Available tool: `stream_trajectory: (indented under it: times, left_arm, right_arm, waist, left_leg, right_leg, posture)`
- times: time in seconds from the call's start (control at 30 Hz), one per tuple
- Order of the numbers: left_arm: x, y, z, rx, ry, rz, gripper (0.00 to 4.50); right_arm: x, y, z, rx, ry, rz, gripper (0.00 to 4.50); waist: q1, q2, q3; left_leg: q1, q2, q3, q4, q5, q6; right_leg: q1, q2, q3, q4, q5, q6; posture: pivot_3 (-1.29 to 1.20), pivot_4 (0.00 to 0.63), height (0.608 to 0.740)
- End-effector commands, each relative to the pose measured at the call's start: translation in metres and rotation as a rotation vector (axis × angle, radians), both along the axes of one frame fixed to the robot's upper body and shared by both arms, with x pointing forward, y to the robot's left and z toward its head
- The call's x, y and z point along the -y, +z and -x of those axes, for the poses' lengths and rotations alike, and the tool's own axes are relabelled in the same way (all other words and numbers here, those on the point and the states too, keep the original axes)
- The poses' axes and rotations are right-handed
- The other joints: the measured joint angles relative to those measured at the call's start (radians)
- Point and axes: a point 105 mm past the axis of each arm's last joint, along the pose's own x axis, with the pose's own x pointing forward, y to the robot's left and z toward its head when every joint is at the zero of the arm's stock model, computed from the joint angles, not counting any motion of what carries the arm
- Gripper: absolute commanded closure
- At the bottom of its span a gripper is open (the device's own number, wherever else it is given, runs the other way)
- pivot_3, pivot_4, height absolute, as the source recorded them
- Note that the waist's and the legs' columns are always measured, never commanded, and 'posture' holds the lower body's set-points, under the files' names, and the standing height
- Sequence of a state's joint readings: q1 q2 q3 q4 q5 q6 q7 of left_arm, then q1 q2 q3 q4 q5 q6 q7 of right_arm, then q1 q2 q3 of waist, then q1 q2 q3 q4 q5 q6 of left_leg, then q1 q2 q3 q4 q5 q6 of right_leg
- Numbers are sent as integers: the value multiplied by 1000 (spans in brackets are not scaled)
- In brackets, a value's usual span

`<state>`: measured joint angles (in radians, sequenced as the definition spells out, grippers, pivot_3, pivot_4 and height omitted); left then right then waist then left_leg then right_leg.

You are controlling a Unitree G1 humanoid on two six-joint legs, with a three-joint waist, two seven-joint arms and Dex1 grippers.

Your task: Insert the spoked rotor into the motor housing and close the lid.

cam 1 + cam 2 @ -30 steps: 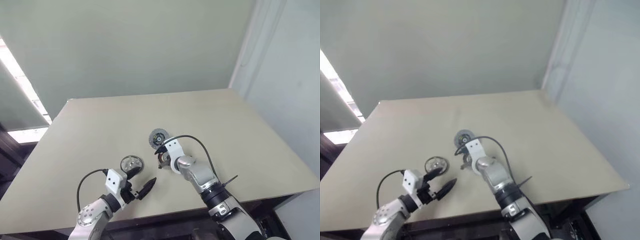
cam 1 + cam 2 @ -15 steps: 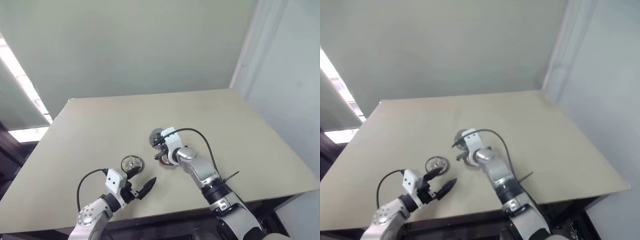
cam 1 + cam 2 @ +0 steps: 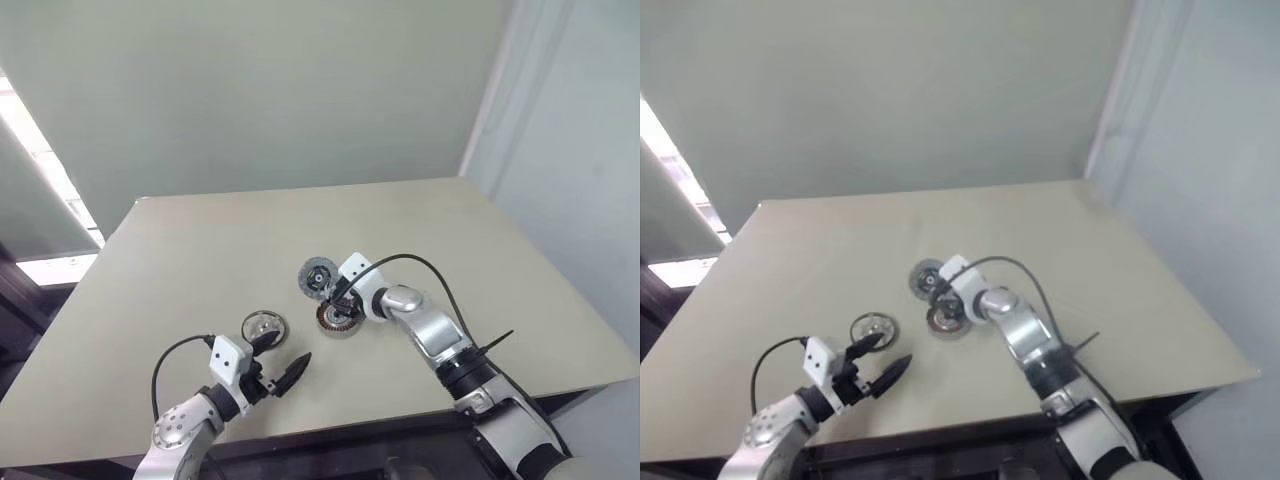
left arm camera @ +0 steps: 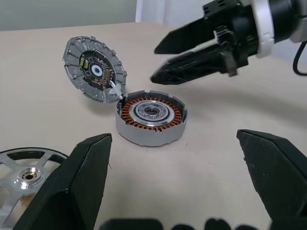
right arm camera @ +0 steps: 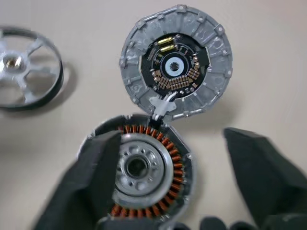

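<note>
A: Your right gripper (image 4: 165, 60) hangs just above the motor housing (image 4: 151, 117), jaws spread and holding nothing. The housing sits on the table (image 3: 200, 250) with its windings exposed, and the lid (image 4: 95, 68) leans tilted against its rim.

B: And the spoked rotor (image 3: 263, 326)?

A: Flat on the table, apart from the housing, just ahead of your left gripper (image 3: 285, 362), which is wide open and empty.

B: What is the risk?

A: In my judgement, a careless reach past the lid could knock it flat over the opening, blocking the rotor. The rotor is thin and shiny, so a shallow pinch may slip.
</note>
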<state>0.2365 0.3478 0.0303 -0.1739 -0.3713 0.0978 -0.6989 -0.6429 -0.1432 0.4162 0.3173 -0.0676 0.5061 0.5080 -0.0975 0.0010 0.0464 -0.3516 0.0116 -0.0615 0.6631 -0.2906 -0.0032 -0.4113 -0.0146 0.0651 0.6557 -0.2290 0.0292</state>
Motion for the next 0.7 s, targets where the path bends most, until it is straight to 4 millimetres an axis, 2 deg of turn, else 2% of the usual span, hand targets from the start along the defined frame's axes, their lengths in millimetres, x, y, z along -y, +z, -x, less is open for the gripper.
stream_trajectory:
  times: [0.03, 0.17, 0.3, 0.43, 0.7]
  left_arm:
    - [-6, 9, -3, 31, 4, -10, 0]
    - [-9, 5, -1, 0, -6, -25, 0]
    - [-10, 6, -2, 1, -5, -31, 0]
    - [-11, 8, -3, 10, -2, -31, 0]
    - [-13, 10, -3, 18, 5, -34, 0]
  right_arm:
    - [-4, 14, 7, 103, 143, 53, 47]
    - [0, 10, 19, 158, 315, 156, 47]
    - [6, -4, 31, 229, 536, 341, 47]
    - [6, -17, 34, 248, 620, 409, 47]
    - [3, -34, 26, 277, 648, 486, 47]
  waist:
    - [0, 0, 0]
    - [0, 0, 0]
    - [0, 0, 0]
    - [1, -1, 0]
    - [2, -1, 0]
  left_leg:
    - [0, 0, 0, 0, 0, 0]
    - [0, 0, 0, 0, 0, 0]
    - [1, 0, 0, 0, 0, 0]
    - [2, 0, 0, 0, 0, 0]
    - [2, 0, 0, 1, 0, 0]
  right_leg:
    - [0, 0, 0, 0, 0, 0]
    - [0, 0, 0, 0, 0, 0]
    - [1, 0, 0, 0, 0, 0]
    - [1, 0, 0, 0, 0, 0]
    - [2, 0, 0, 1, 0, 0]
  posture:
    - [0, 0, 740]
    - [0, 0, 740]
    - [0, 0, 740]
    - [0, 0, 740]
    - [0, 0, 740]
